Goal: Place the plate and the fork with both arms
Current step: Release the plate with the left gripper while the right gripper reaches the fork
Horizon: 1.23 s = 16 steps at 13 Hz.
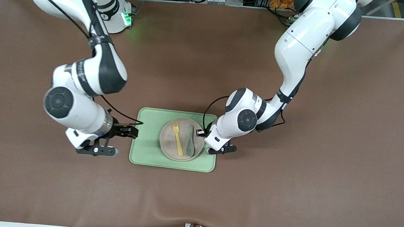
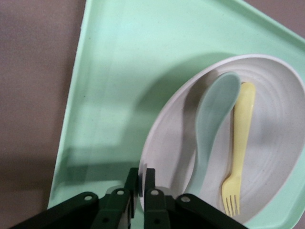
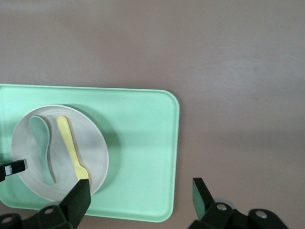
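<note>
The off-white plate [image 1: 170, 145] sits on the light-green tray [image 1: 146, 149]. The pale-yellow fork [image 1: 178, 137] lies in the plate beside a grey-green spoon [image 1: 190, 141]. My left gripper [image 1: 201, 132] is shut on the plate's rim at the edge toward the left arm's end; the left wrist view shows its fingers [image 2: 141, 179] pinching the rim, with the plate [image 2: 276, 157], fork [image 2: 240, 138] and spoon [image 2: 214, 124]. My right gripper [image 1: 131, 131] is open and empty over the tray's edge toward the right arm's end, its fingers [image 3: 140, 193] wide apart.
The brown table mat [image 1: 290, 194] surrounds the tray. The right wrist view also shows the plate [image 3: 90, 152], fork [image 3: 71, 148], spoon [image 3: 40, 148] and a tip of the left gripper [image 3: 12, 168] at the plate's rim.
</note>
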{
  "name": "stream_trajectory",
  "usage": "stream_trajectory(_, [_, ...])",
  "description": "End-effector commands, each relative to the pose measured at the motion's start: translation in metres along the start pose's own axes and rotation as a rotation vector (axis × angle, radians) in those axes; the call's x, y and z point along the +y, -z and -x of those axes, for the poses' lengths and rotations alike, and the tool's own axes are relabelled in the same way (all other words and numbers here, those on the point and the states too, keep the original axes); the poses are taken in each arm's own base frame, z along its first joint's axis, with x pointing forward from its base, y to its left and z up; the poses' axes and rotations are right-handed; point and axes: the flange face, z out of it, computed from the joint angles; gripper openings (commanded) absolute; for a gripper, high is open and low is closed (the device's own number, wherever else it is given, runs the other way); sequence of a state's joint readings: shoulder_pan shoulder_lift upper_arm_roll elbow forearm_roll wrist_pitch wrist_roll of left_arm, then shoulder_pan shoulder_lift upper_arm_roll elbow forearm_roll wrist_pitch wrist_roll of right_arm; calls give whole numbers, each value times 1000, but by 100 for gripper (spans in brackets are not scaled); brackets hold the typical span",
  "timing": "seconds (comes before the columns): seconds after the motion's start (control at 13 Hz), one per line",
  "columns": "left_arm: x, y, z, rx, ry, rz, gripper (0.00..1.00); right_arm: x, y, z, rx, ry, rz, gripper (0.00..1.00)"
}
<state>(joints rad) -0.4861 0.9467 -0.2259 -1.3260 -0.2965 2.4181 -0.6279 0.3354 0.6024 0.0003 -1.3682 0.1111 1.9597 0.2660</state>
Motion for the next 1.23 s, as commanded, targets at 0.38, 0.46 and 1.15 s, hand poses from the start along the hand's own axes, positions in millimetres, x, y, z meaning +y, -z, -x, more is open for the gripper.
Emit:
stream_trajectory(0.38, [1,136,-24,74,-77,-150,100,-56,-65,-9,76,89,11,91])
stream_trajectory(0.46, [1,166,-23,97,-108,-203,100,-72,-76,-4,70,110,14,90])
stream_trajectory(1.15, [-94,443,8,28,28,-416,100,-120,-150,18,58,181,41,65])
